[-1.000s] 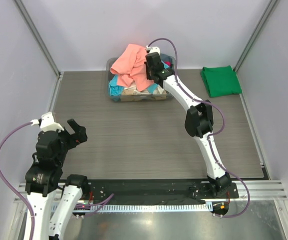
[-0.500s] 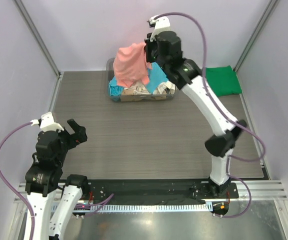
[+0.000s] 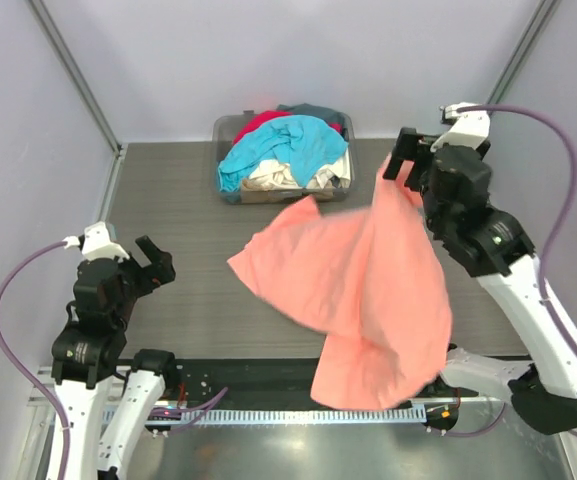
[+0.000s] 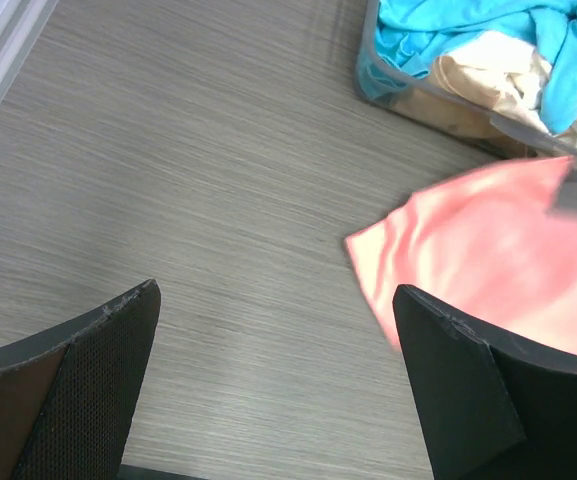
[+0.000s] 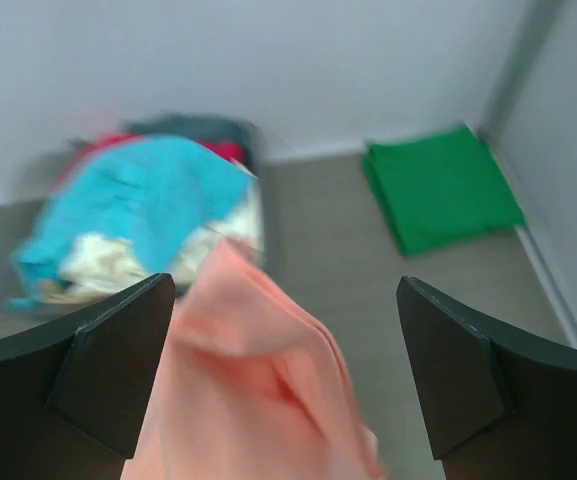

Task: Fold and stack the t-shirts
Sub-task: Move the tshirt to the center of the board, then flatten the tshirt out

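**Salmon-pink t-shirt (image 3: 358, 290) spread loose over mid-table**

My left gripper (image 3: 155, 262) gapes wide and empty at near left. The shirt's top corner sits by my right gripper (image 5: 283, 283), whose fingers are spread wide and clamp nothing.

Light: bright, even and diffuse in all three views; the pale walls are lit uniformly.
Shadows: soft and faint on the desk (image 3: 188, 200), with no hard edges.
Glare: a mild sheen on the metal strip below the desk's near edge.
Motion blur: the salmon-pink t-shirt (image 3: 368, 290) is smeared at its edges. The right wrist view is blurred throughout, with the turquoise t-shirt (image 5: 138, 190) and the dark green t-shirt (image 5: 443, 185) soft.
Sharpness: the desk grain is crisp in the left wrist view. The right end effector (image 5: 286, 285) shows fingers (image 5: 458, 370) clearer than their background.
Distortion: the wall rails splay outward in the top view.
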Controlling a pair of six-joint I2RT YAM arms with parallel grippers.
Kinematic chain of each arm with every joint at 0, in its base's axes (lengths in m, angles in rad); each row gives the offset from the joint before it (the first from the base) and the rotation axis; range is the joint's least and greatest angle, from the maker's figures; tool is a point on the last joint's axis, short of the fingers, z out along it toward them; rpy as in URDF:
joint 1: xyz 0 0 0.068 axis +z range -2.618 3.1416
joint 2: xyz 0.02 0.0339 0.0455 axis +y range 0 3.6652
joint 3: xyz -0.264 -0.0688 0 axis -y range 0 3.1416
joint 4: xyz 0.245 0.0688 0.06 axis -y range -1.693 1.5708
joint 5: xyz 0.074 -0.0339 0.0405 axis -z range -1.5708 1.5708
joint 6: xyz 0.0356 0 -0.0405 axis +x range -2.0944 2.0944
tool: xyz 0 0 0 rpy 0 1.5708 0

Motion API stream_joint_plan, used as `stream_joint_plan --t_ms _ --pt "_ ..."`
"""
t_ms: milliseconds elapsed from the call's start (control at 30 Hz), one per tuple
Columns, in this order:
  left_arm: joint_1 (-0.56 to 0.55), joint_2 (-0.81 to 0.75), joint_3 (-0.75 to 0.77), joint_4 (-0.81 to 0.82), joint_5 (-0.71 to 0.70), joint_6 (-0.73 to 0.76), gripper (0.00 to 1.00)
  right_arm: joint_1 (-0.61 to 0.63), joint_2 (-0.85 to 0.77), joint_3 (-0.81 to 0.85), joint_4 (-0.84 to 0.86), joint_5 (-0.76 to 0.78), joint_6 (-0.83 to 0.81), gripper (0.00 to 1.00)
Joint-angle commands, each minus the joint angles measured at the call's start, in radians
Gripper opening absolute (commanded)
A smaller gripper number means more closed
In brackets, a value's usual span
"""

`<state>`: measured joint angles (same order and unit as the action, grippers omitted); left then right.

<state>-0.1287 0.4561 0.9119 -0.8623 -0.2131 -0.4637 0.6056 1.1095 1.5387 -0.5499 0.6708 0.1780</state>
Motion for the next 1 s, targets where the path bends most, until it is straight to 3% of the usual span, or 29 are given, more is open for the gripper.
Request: stream_joint_plan --t_ms 0,33,133,367,400,567,767,900,967 --pt "0.006 0.078 0.021 0.039 0.033 0.007 1.0 -0.259 0.03 -0.143 -0.202 -0.015 0.201 1.0" --pt "0.005 0.135 0.028 0.034 0.043 0.008 1.0 -0.321 0.023 -0.181 -0.212 -0.122 0.205 1.0" --pt "0.004 0.229 0.071 0.023 0.046 0.005 1.0 -0.391 -0.003 -0.236 -0.222 -0.19 0.218 1.0" --pt "0.001 0.548 0.168 0.181 0.055 -0.036 1.0 -0.386 0.001 -0.425 -0.136 -0.485 0.273 1.0" --pt "0.001 0.653 0.211 0.212 0.054 -0.052 1.0 -0.386 0.007 -0.446 -0.111 -0.526 0.278 1.0" --pt "-0.003 0.993 0.375 0.305 0.072 -0.078 0.98 -0.374 0.01 -0.551 -0.067 -0.585 0.284 1.0" --pt "-0.009 1.449 0.755 0.276 0.054 -0.098 0.94 -0.363 -0.014 -0.586 -0.05 -0.64 0.259 1.0" --pt "-0.019 1.725 1.115 0.128 0.015 -0.078 0.93 -0.363 -0.028 -0.592 -0.05 -0.654 0.235 1.0" --pt "-0.02 1.867 1.287 0.053 0.001 -0.064 0.87 -0.363 -0.031 -0.592 -0.05 -0.659 0.227 1.0"
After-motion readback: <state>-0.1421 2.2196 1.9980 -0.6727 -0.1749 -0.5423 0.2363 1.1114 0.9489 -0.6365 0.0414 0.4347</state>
